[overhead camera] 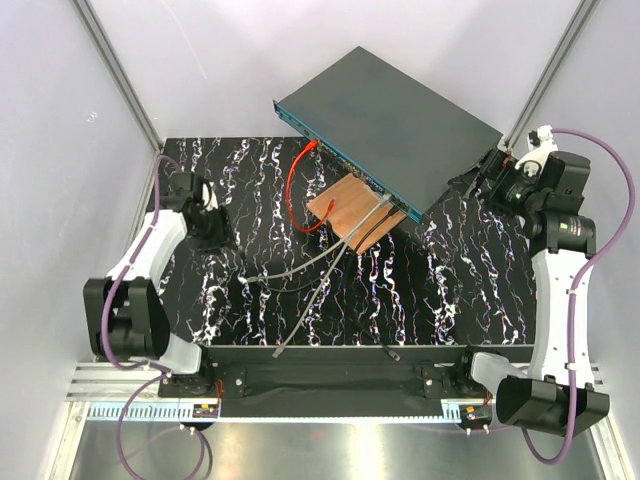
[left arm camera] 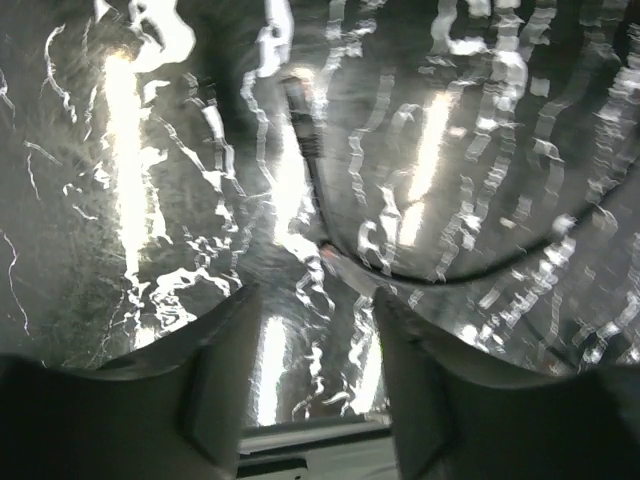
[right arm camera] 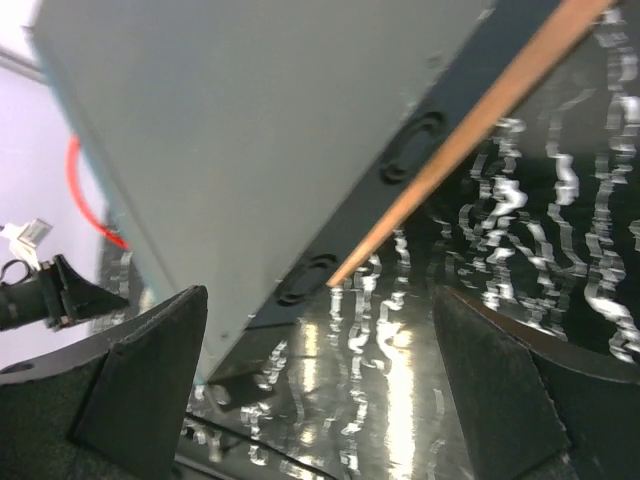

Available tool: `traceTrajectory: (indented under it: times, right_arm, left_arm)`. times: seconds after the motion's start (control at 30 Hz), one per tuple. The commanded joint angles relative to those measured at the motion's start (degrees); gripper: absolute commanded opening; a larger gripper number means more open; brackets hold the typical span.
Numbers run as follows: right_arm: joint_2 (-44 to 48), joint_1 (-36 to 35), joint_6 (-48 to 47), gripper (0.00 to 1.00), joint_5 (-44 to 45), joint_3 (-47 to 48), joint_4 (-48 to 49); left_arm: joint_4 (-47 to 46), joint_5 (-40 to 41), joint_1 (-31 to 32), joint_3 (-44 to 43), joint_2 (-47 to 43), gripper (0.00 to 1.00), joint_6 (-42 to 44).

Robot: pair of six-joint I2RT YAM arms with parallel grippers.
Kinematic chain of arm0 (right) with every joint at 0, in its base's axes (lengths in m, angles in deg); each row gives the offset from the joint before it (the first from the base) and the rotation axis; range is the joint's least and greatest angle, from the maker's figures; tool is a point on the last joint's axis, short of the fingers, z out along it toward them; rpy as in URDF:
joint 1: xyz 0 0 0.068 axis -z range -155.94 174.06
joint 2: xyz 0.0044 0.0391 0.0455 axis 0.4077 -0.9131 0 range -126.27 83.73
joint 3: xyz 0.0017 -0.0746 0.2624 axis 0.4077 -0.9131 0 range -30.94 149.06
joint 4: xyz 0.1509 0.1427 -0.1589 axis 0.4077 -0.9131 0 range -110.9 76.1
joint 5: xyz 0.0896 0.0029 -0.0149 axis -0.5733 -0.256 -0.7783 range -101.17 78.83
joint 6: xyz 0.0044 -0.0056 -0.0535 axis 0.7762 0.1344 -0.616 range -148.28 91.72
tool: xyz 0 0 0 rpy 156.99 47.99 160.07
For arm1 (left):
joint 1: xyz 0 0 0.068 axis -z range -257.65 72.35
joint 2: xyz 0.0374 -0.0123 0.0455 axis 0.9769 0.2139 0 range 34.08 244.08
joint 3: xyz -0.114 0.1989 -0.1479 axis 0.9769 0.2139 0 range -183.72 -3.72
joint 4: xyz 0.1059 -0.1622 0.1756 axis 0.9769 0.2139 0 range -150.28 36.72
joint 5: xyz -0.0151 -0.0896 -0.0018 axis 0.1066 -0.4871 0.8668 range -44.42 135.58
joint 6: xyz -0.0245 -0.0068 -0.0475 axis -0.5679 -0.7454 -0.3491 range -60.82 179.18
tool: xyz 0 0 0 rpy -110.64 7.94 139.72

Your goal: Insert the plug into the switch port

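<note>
Approach step; plug not held. Empty left gripper (left arm camera: 314,300) half-open over black cable (left arm camera: 312,160). Empty right gripper (right arm camera: 320,340) wide open at switch (right arm camera: 250,130). Next, by judgement: locate plug, grip squarely.

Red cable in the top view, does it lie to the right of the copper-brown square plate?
No, the thin red cable loops on the left side of the copper-brown square plate.

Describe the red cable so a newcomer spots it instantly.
Find the switch, the big dark grey box at the table's far edge. Below its teal socket face, left of the copper plate, curls the red cable, the only red one among grey cables.
</note>
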Motion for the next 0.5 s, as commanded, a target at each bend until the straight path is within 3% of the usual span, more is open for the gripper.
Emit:
traceTrajectory:
  times: [0.0, 0.2, 0.47]
  right_arm:
    - [-0.63, -0.19, -5.90, 1.00, 6.00, 4.23, -5.57]
    - [0.34, -0.19, -7.05, 1.00, 5.92, 5.55, -5.31]
    - [-1.94, -0.19, -8.10, 1.00, 5.13, 7.30, -6.89]
  left_arm:
    - [-5.46, 5.13, 0.52, 1.84, 4.34, 0.49, -4.06]
    - [-10.21, 4.34, 3.41, 2.02, 10.34, 0.39, -4.94]
    - [-11.62, 8.46, 7.20, -0.53, 17.97, 0.39, -7.14]
